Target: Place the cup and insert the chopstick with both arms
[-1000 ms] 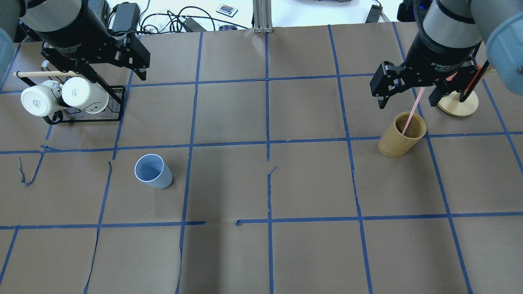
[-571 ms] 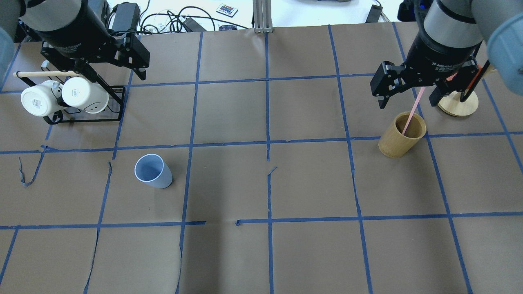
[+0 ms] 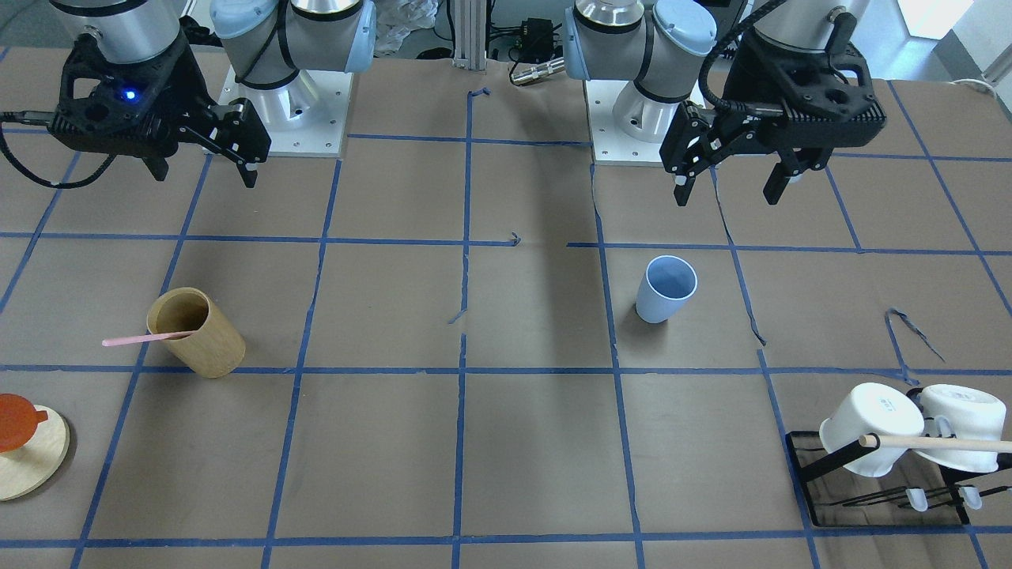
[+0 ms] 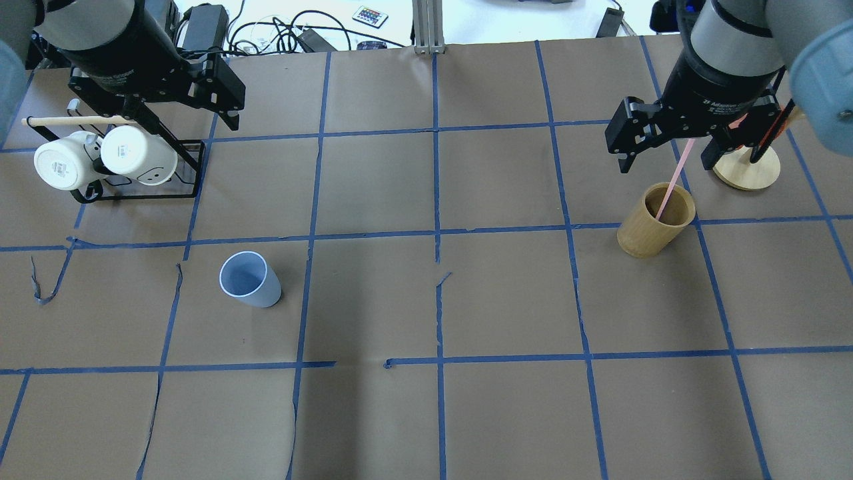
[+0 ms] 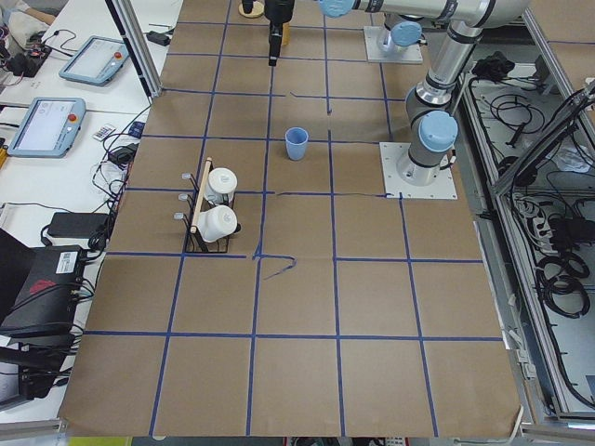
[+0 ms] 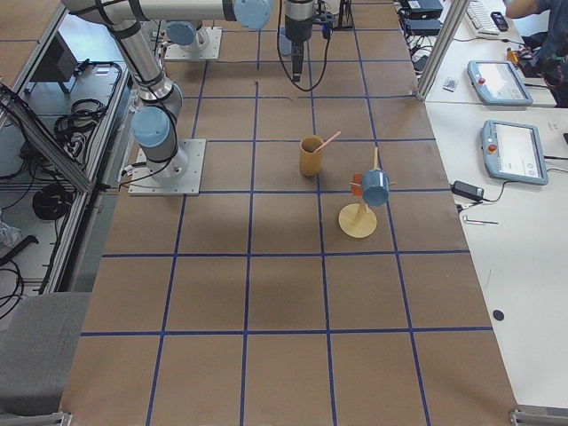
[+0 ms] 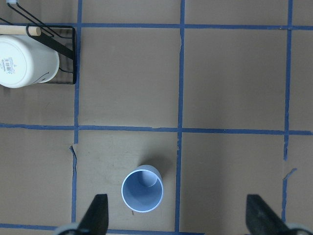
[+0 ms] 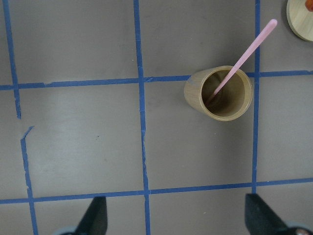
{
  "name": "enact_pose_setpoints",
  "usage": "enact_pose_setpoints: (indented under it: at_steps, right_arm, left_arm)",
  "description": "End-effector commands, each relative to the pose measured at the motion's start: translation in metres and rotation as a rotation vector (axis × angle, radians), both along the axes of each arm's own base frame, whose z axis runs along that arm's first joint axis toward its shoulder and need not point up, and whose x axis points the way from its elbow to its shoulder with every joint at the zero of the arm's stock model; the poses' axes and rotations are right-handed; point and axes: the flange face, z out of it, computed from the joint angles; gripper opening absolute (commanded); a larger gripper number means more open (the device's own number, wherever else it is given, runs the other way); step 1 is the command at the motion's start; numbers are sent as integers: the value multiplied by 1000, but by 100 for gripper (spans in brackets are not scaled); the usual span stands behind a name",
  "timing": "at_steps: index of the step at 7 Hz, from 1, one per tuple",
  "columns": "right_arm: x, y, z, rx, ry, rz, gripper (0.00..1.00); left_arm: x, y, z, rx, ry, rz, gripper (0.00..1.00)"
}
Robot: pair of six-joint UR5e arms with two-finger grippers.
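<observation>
Table (image 4: 506,413): brown paper with a blue tape grid.

Left gripper (image 3: 726,194): jaws spread wide, empty, held high over the far-left corner. Right gripper (image 3: 204,172): likewise wide and empty, high by the far edge in the right half.

Mug rack (image 4: 180,193): far-left corner, two white mugs (image 4: 136,155) hung on it.

Bamboo holder (image 4: 650,223): upright in the right half, nearer the far edge than the near one.

Blue cup (image 4: 250,280): upright, mouth up, in the left half, about midway between near and far edges. It looks like thin smooth plastic, so probably light, rigid, a bit slick, and it tapers downward. I would pinch across the upper wall or over the rim, gently.

Pink chopstick (image 8: 242,58): lower end in the holder, leaning on its rim. Thin, stiff, light, likely to roll or slip; the free upper end is the place to grasp.

Writing: the right gripper's body has white lettering that seems to begin "2F Adaptive". A barcode sticker (image 7: 12,66) on one mug base is too small to read.
</observation>
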Motion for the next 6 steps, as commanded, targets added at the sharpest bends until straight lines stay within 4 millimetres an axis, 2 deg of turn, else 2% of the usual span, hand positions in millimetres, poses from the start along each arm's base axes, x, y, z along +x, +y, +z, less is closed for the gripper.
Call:
enact_pose_setpoints:
  at_steps: [1,2,3,4,5,6]
  right_arm:
    - [-3,-2,-4,4,3,-7,100]
    - [-14,-7,-7,7,3,-25,100]
    - [-41,-28,-28,-10,-8,-80,100]
    - [-64,-46,-46,-127,4,-115,100]
    - [-75,-45,-71,-165,9,-131,100]
    - [-86,-44,-90,-208,16,-154,100]
  left_arm:
    - [9,-3,-9,23,-1,3,100]
    - [38,-6,-34,112,5,17,100]
    - [70,0,-70,182,19,31,100]
    - [81,9,-105,213,18,-6,98]
    - [83,11,-143,208,17,-20,98]
    - [83,22,-186,196,15,-12,98]
